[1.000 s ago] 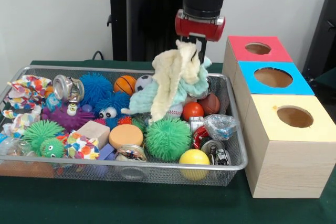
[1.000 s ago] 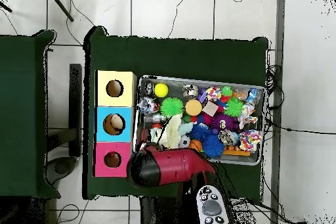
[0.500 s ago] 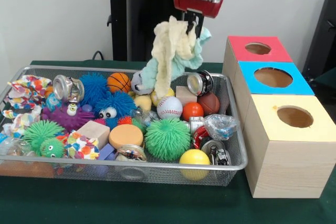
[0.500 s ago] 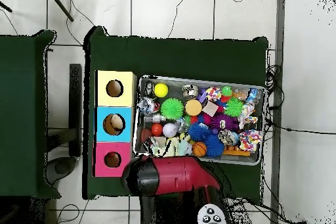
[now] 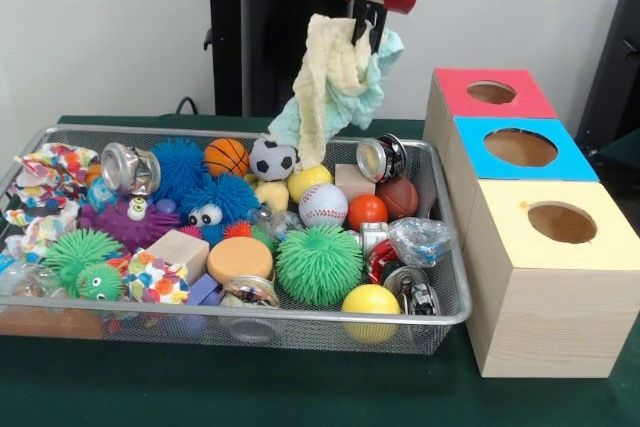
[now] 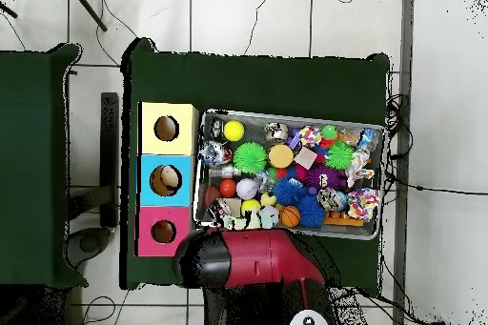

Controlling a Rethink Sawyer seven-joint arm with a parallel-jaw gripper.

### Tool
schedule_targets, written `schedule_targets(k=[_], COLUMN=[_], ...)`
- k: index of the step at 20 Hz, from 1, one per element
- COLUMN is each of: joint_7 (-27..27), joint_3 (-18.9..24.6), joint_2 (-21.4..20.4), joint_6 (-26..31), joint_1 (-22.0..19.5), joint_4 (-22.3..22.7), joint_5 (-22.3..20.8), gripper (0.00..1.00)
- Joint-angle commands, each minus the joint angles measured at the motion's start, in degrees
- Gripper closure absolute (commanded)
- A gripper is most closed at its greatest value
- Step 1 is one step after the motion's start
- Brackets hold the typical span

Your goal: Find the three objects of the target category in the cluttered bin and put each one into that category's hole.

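Cloth bundle (image 5: 335,82) now higher above bin (image 5: 452,292), in fingers (image 5: 357,19).

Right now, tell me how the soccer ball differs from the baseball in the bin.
The soccer ball is white with black patches; the baseball is white with thin red stitching. The soccer ball lies toward the bin's far side, directly under the hanging cloth's lower end; the baseball sits nearer the middle, beside an orange ball. Both are small, round and lying loose.

The gripper (image 5: 362,19) is pinching a bundle of cream and mint cloths (image 5: 335,82), dangling it clear above the cluttered wire bin (image 5: 452,287) beside the wooden boxes (image 5: 545,277).
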Motion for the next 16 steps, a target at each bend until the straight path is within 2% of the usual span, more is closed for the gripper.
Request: schedule_targets(k=[1, 5, 11, 16], joint_7=[3.64, 5.13, 9.23, 12.62], joint_3=[1.72, 1.58, 0.80, -1.11], joint_2=[0.84, 2.14, 6.38, 9.65], joint_6=[4.91, 5.05, 3.48, 0.35], joint_1=[0.15, 1.42, 4.93, 8.39], joint_4=[-1.58, -3.23, -7.09, -9.22], joint_5=[2.22, 2.27, 2.99, 3.94], gripper=[1.00, 1.00, 1.00, 1.00])
